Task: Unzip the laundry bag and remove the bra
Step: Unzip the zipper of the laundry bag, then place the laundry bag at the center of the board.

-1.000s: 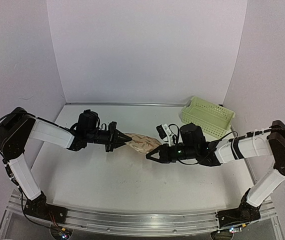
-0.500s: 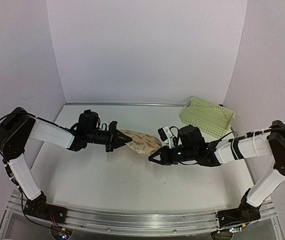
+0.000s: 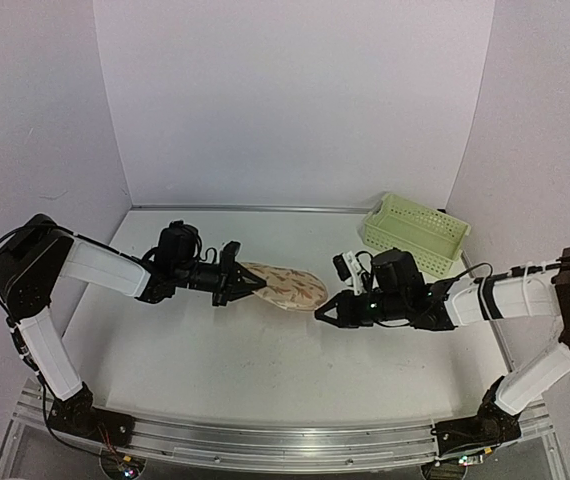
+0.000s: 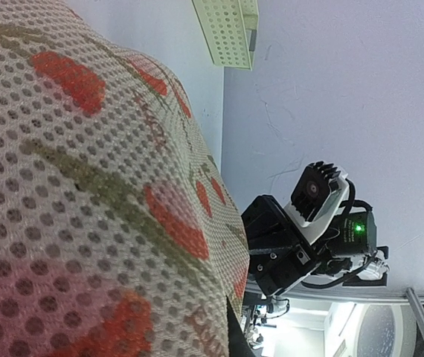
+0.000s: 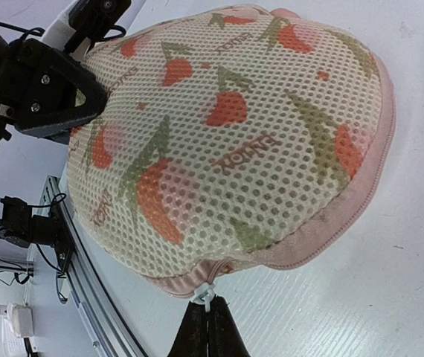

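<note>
Two closed grips: left gripper (image 3: pixel 247 285) pinches end of beige leaf-printed mesh laundry bag (image 3: pixel 285 287); right gripper (image 5: pixel 206 314) nips white zip pull (image 5: pixel 203 293) at fingertips.

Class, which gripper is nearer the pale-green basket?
Right. The right gripper is in front of the basket, slightly left; the left gripper is farther left, across the laundry bag.

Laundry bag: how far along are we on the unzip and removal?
Done: both grips set, the left gripper shut on one end of the laundry bag, the right gripper shut on the white zip pull. In hand: the unzip itself; the pink rim shows no gap yet. Left: open the zip and take out the bra, which is not in view.
</note>
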